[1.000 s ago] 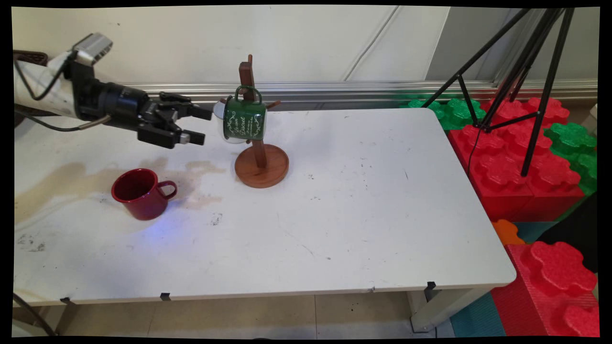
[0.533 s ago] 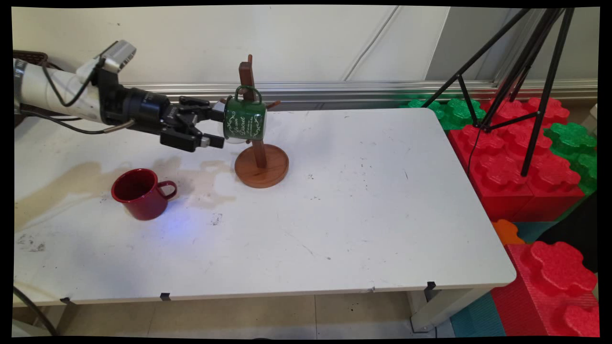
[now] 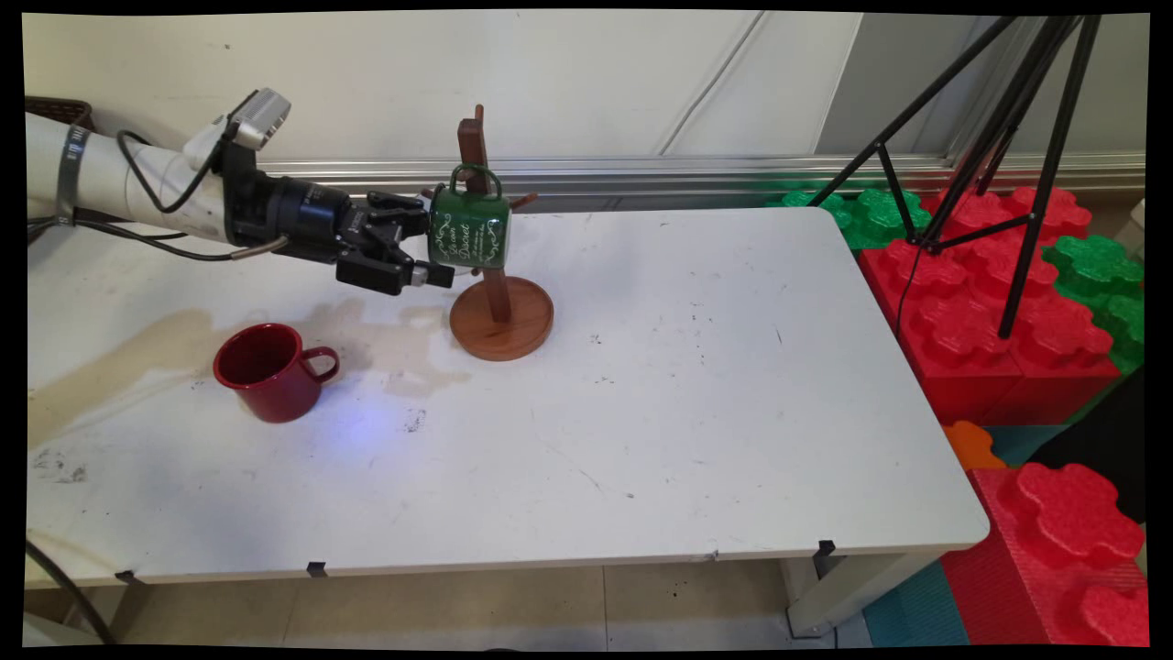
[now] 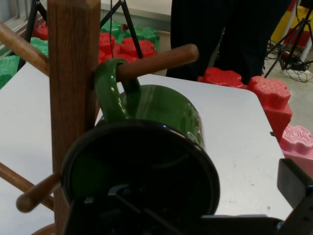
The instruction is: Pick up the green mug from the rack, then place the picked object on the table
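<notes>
The white table [image 3: 696,385] carried a wooden mug tree [image 3: 498,307] toward its far left. A green mug [image 3: 469,231] hung by its handle from a peg [image 4: 161,59] of that tree. A red mug [image 3: 268,371] stood well apart, nearer the front. My gripper [image 3: 438,246] was spread open, its fingers straddling the green mug's rim, gripping nothing.

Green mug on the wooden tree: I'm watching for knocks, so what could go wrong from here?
The gripper, open, sits at the rim of the green mug, which hangs by its handle on one peg. A nudge might swing or unhook it. A push could also tip the mug tree on its round base.
</notes>
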